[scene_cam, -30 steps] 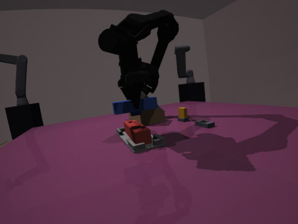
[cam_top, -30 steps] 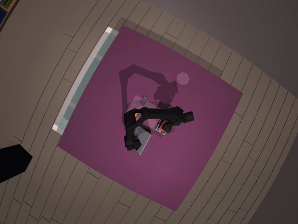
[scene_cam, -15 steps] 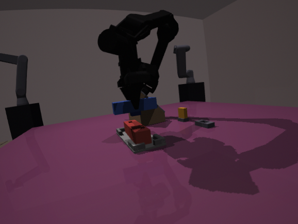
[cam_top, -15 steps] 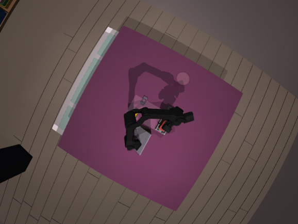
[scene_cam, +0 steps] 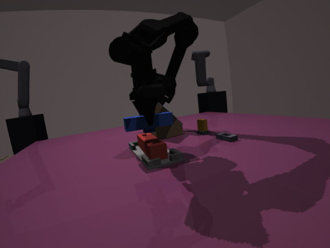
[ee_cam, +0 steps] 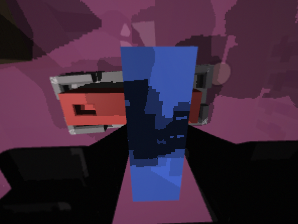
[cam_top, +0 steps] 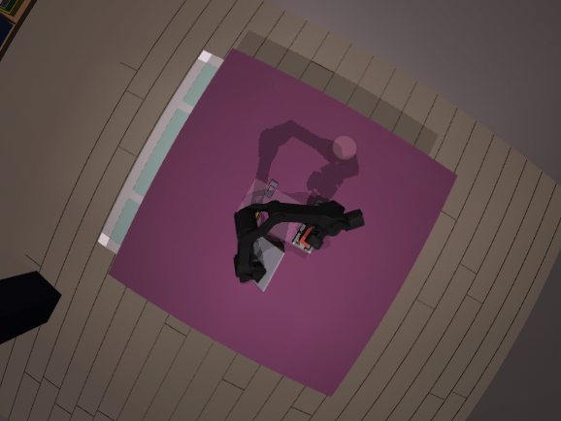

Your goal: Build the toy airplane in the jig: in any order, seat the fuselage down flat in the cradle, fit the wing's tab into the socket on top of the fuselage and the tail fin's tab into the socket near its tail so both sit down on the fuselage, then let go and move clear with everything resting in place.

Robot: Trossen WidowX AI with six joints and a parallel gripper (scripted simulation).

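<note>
1. The blue wing (scene_cam: pixel 165 119) (ee_cam: pixel 172 75) is pinched between the fingers of the gripper (scene_cam: pixel 150 123) (ee_cam: pixel 154 126), near the middle of its length, and is held above the table (cam_top: pixel 311 315) (scene_cam: pixel 85 206) (ee_cam: pixel 30 122).
2. Below the gripper and the wing, the red fuselage (cam_top: pixel 306 236) (scene_cam: pixel 157 150) (ee_cam: pixel 110 102) is seated in the gray cradle (cam_top: pixel 304 249) (scene_cam: pixel 151 162) (ee_cam: pixel 75 80); in the wrist view it is crossed by the wing and partly hidden.
3. The wing and the fuselage are kept apart in the exterior view.
4. Beyond the cradle, well apart from the gripper, the yellow tail fin (cam_top: pixel 257 214) (scene_cam: pixel 202 125) is stood upright in a small dark holder (scene_cam: pixel 202 132).
5. Near that holder, a gray open-centered block (cam_top: pixel 276 185) (scene_cam: pixel 227 138) is laid on the table.
6. A wedge-shaped block (cam_top: pixel 273 262) (scene_cam: pixel 173 131) is placed behind the cradle in the exterior view, partly covered by the wing.
</note>
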